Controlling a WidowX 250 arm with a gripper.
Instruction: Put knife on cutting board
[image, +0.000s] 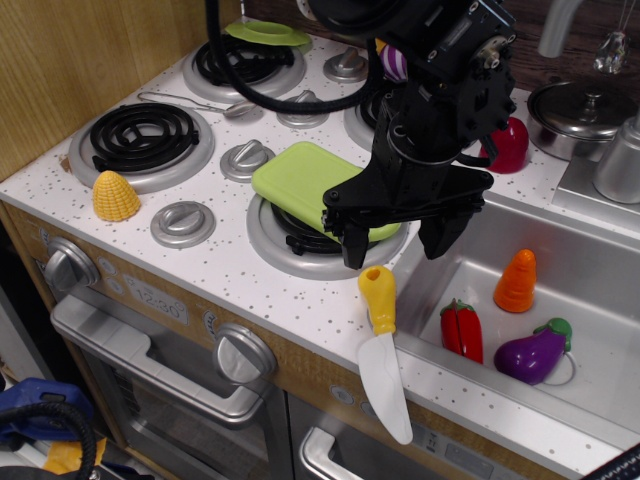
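- On the speckled white toy stove counter (250, 275), near its front edge beside the sink, lies the toy plastic knife (384, 345), with a chunky yellow handle and a broad white rounded blade.
- Its handle end points toward the burners; the blade runs toward the front, and its tip hangs past the counter's edge.
- A small round hole shows at the top of the yellow handle.
- Just behind the knife, the light green flat plastic cutting board (305, 182) with rounded corners rests on a front silver burner ring, partly hidden by the arm.
- The knife and the board are apart; the knife lies wholly off the board.
- The black robot gripper (398, 243) hangs over the board's near corner and the sink's rim, its two dark fingers spread wide with nothing between them.
- One fingertip (355, 250) is just above the knife's handle end; whether they touch cannot be told.
- Inside the grey sink (470, 275) lie an orange toy carrot (517, 282), a red toy pepper (462, 330) and a purple toy eggplant (534, 353).
- A yellow toy corn cob (116, 196) sits on the counter's left side, beside a black coil burner (143, 135).
- A round green plate (268, 33) lies on the far back burner.
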